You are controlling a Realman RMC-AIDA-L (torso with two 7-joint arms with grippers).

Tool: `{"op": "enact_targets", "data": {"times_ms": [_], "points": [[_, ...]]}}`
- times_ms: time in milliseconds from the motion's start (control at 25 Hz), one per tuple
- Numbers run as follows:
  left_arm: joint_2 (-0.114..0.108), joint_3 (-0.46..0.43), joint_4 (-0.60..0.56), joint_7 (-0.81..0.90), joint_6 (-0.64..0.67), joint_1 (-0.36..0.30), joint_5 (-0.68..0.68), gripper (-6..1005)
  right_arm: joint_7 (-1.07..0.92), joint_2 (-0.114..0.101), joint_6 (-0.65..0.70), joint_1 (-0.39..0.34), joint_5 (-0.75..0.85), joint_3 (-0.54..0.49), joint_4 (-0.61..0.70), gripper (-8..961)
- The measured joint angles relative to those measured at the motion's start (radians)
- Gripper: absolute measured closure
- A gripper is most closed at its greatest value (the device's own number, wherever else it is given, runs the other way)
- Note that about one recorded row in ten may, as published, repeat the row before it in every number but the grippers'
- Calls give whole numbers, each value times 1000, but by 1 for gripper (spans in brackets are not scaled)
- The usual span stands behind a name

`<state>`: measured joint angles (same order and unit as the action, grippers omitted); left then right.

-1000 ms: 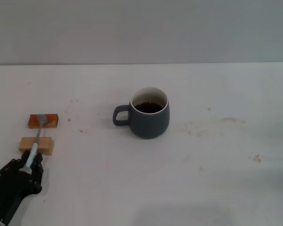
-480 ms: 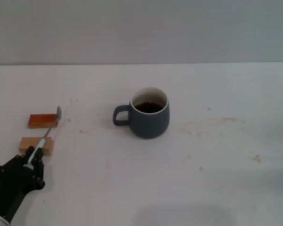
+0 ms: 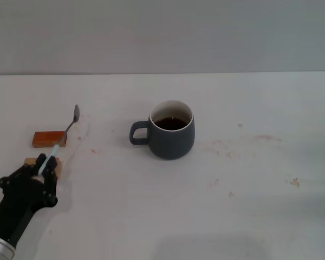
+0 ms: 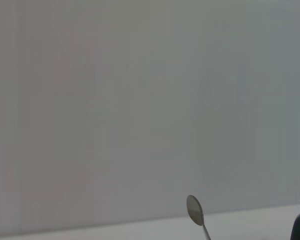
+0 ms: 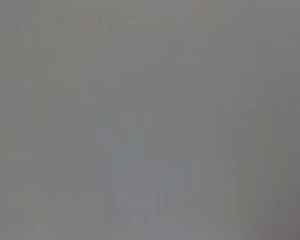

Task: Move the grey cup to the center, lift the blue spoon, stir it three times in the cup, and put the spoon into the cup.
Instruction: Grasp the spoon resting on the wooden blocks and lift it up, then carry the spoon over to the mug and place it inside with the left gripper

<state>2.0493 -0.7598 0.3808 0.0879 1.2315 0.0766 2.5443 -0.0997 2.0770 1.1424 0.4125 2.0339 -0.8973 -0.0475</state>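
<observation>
The grey cup stands near the middle of the white table, handle pointing left, with dark liquid inside. My left gripper is at the near left, shut on the pale handle of the blue spoon. The spoon is raised off the blocks and slants up toward the far right, its metal bowl above the table. The spoon bowl also shows in the left wrist view against the wall. My right gripper is out of view.
Two small wooden blocks lie at the left: a reddish block and a paler block partly hidden by my left gripper. Faint stains mark the white table to the right of the cup.
My left gripper lifted the spoon off the two blocks and moved it up and to the right. The spoon's bowl now points farther away. The cup stayed put.
</observation>
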Motion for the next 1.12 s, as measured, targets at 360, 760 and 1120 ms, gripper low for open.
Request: {"op": "enact_targets", "data": {"times_ms": [360,760,1120], "points": [[-116,-6,234,3,-165,12,41,856,0,0,1,2,0,1,-6,955],[-247,-33,489,27,-332,3,124,853,0,4,2,-11,1,2,-9,955],[-291,-184,684,128,-529,-36,345,851,0,5,8,-33,3,2,-32,955]]}}
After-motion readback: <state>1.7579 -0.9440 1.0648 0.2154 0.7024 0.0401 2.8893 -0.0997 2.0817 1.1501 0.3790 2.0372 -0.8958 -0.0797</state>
